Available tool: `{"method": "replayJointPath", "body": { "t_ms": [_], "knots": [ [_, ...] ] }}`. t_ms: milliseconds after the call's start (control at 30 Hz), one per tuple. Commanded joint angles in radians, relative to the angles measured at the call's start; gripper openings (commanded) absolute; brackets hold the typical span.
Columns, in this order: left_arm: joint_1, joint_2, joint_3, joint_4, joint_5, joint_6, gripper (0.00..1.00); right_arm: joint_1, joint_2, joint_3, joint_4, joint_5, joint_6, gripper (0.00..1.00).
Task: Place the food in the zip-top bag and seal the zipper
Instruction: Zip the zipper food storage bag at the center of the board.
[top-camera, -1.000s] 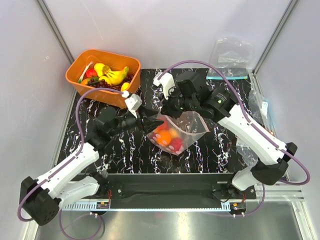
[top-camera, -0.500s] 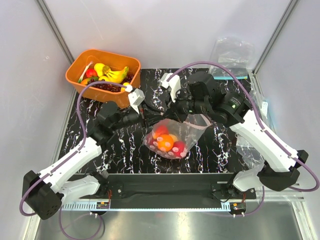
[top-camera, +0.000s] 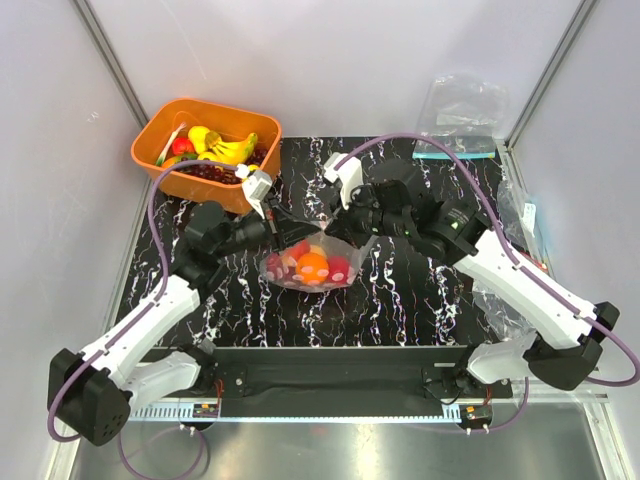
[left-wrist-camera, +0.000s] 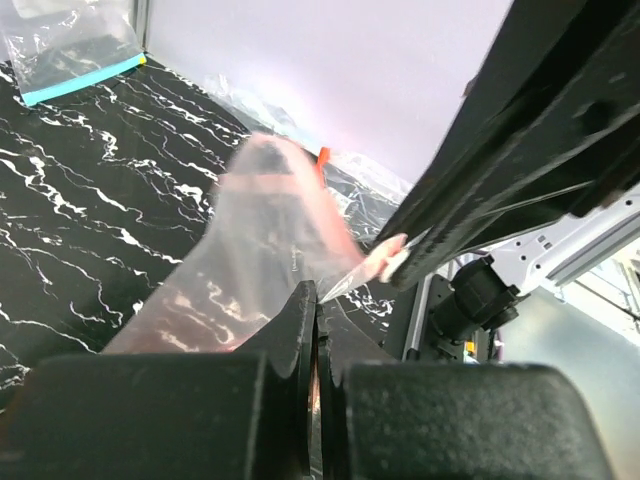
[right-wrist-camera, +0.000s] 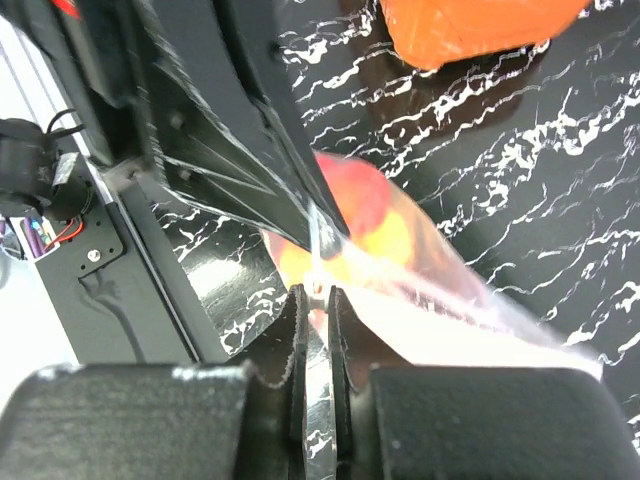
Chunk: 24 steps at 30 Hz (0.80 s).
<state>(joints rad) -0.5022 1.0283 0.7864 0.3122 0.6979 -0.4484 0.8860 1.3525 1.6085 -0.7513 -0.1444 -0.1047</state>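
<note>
Zip-top bag (top-camera: 305, 268) hangs low over the middle of the worktop (top-camera: 410, 295), strung by its mouth between my two grippers, and whether its belly touches the marble I cannot tell. The food is inside: an orange (top-camera: 312, 265), a red fruit (top-camera: 339, 267) beside it, and pinkish ones toward the left end. So I judge the loading part done and the sealing left to do.

The zipper (left-wrist-camera: 272, 186) shows as a pale pink band across the film in my left wrist view, and I cannot tell whether any of it is pressed together. My left gripper (top-camera: 278, 231) is clenched on the film at the mouth's left end. My right gripper (top-camera: 337, 222) pinches the edge at the right end, fruit glowing through the plastic just beyond it.

At the far-left corner, the orange bin (top-camera: 207, 189) holds a banana bunch (top-camera: 228, 149), dark grapes (top-camera: 205, 168) and a small red piece. A teal-strip bag (top-camera: 462, 108) lies past the far-right corner.
</note>
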Motion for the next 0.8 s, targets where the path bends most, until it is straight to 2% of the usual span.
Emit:
{"method": "replayJointPath", "body": {
  "t_ms": [0, 67, 200, 233, 333, 367, 433, 567, 767],
  "knots": [
    [0.06, -0.056, -0.019, 0.134, -0.049, -0.044, 0.0, 0.008, -0.076, -0.041, -0.085, 0.078, 0.037, 0.0],
    [0.063, -0.065, -0.019, 0.137, -0.043, -0.053, 0.0, 0.008, -0.082, -0.058, -0.074, 0.133, 0.046, 0.0],
    [0.063, -0.066, 0.004, 0.142, 0.03, -0.068, 0.01, 0.01, -0.084, -0.056, -0.066, 0.128, 0.042, 0.0],
    [0.062, -0.065, 0.014, 0.145, 0.049, -0.076, 0.21, 0.008, -0.084, -0.056, -0.06, 0.103, 0.04, 0.0],
    [0.059, -0.054, 0.025, 0.162, 0.11, -0.085, 0.49, 0.008, -0.078, -0.036, -0.051, 0.085, 0.034, 0.0],
    [0.056, -0.05, 0.027, 0.162, 0.123, -0.084, 0.55, 0.008, -0.073, -0.027, -0.052, 0.078, 0.033, 0.0],
    [0.042, -0.039, 0.034, 0.157, 0.144, -0.075, 0.59, 0.008, -0.056, 0.005, -0.068, 0.053, 0.03, 0.0],
    [0.011, -0.008, 0.079, 0.108, 0.166, -0.039, 0.59, 0.008, -0.046, 0.042, -0.079, 0.019, 0.033, 0.0],
    [0.001, -0.019, 0.08, 0.142, 0.201, -0.023, 0.66, 0.008, -0.044, 0.093, -0.086, -0.02, 0.027, 0.0]
  ]
}}
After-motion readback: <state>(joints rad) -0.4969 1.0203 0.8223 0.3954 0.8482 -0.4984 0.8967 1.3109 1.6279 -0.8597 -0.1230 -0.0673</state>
